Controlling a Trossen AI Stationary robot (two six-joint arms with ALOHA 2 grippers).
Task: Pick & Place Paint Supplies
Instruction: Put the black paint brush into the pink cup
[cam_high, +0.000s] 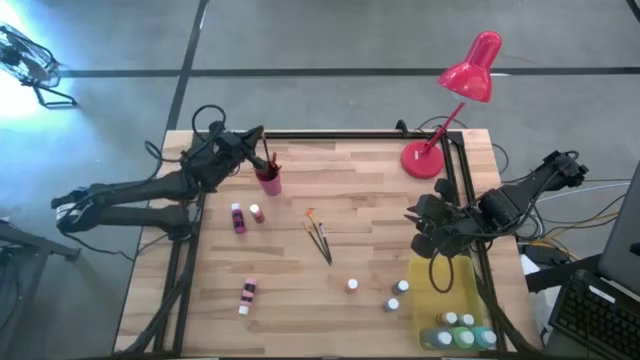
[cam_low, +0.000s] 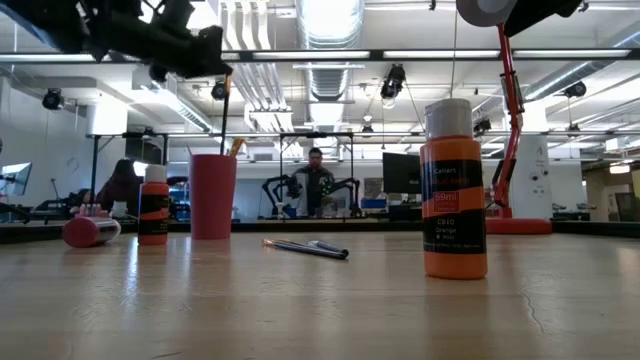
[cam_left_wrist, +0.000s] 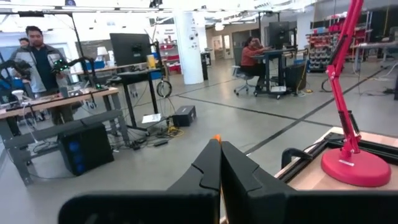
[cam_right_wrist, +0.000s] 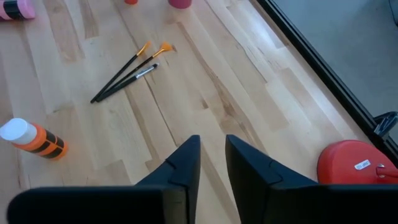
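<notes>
Black-handled paintbrushes (cam_high: 319, 238) are lying loose mid-frame on the tabletop (cam_high: 340, 190). My left gripper (cam_high: 259, 148) is hovering at upper left over the pink cup (cam_high: 269, 180), fingers closed, seemingly pinching a thin brush. My right gripper (cam_high: 417, 226) is waiting slightly open and empty above the yellow tray (cam_high: 447, 290). Judging brushes light, stiff, roll-prone; I'm favouring a bristle-end grip.

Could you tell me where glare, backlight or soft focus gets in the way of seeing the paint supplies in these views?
High view: a bright blue-white flare washes the floor at the upper left, clear of the table. Low view: ceiling lights backlight the scene, so the orange bottle reads well but the near tabletop is soft. Right wrist view: even light, with the brushes crisp. Left wrist view: the closed left gripper is a dark silhouette.
</notes>
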